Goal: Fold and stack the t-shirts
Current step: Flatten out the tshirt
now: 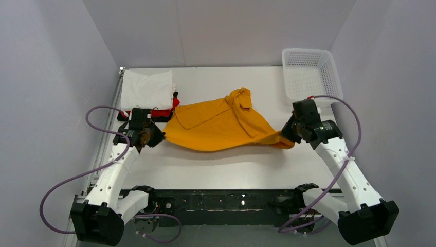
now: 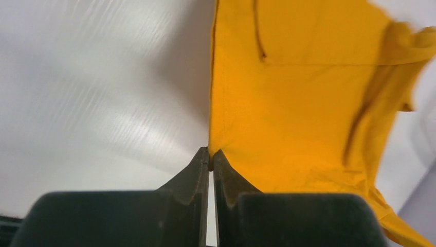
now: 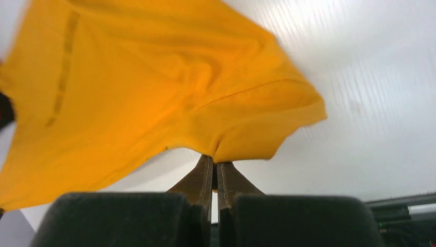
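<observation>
The mustard-orange t-shirt (image 1: 221, 126) hangs stretched between my two grippers above the middle of the table, with a bunched fold at its far side. My left gripper (image 1: 157, 136) is shut on its left corner, seen up close in the left wrist view (image 2: 211, 153). My right gripper (image 1: 286, 138) is shut on its right edge, seen in the right wrist view (image 3: 214, 160). A folded white t-shirt (image 1: 147, 88) lies on a folded red one (image 1: 165, 113) at the back left, with a strip of black cloth (image 1: 123, 114) under them.
A white plastic lattice basket (image 1: 309, 76) stands at the back right corner. Grey walls close the table on three sides. Purple cables loop beside both arms.
</observation>
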